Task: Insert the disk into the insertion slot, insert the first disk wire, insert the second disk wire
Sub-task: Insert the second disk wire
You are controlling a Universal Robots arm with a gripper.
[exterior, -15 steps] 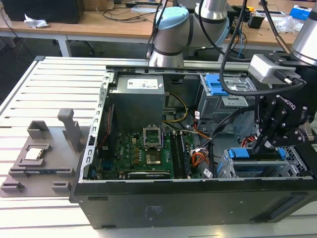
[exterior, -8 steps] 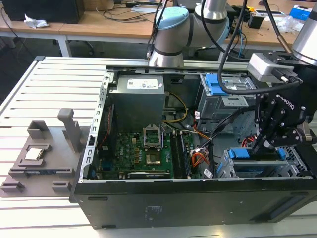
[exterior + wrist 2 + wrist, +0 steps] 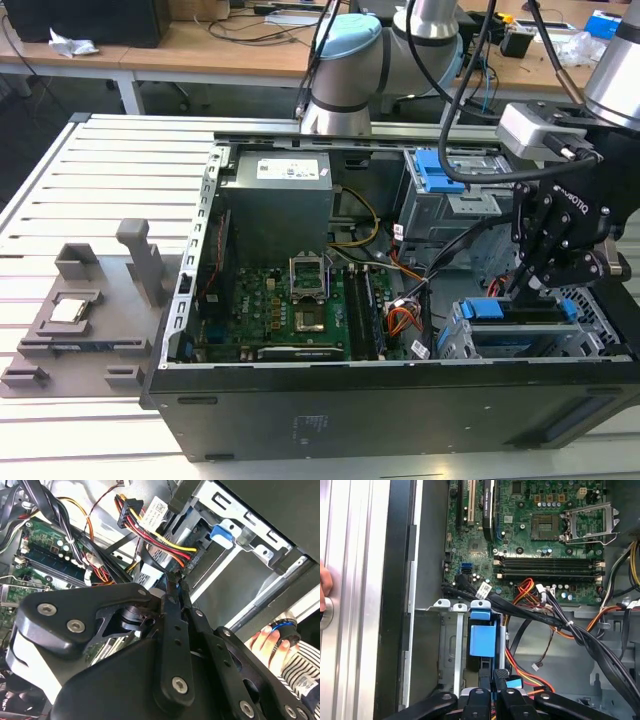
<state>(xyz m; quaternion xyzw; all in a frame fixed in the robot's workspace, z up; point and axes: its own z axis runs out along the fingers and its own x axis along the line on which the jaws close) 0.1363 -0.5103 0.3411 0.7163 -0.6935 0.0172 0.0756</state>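
The disk sits inside the insertion slot (image 3: 455, 338) at the case's near corner on the exterior view's right; its blue caddy (image 3: 500, 309) shows along the top. In the first wrist view the caddy's blue tab (image 3: 482, 640) stands beside the slot's sheet-metal wall (image 3: 449, 647). My gripper (image 3: 530, 283) hangs right over the disk's end, fingers shut. Its tips (image 3: 498, 676) are down among the red, yellow and black disk wires (image 3: 530, 677), with a small blue connector (image 3: 514, 682) touching them. In the second wrist view the gripper (image 3: 175, 580) meets the wire bundle (image 3: 165, 540).
A larger grey cage with a blue latch (image 3: 437, 178) stands at the back of the case. The motherboard (image 3: 290, 310) and power supply (image 3: 275, 200) lie to the exterior view's left. A person's hand (image 3: 272, 640) holds a round black device out beyond the case. Grey fixtures (image 3: 85, 310) sit on the slatted table.
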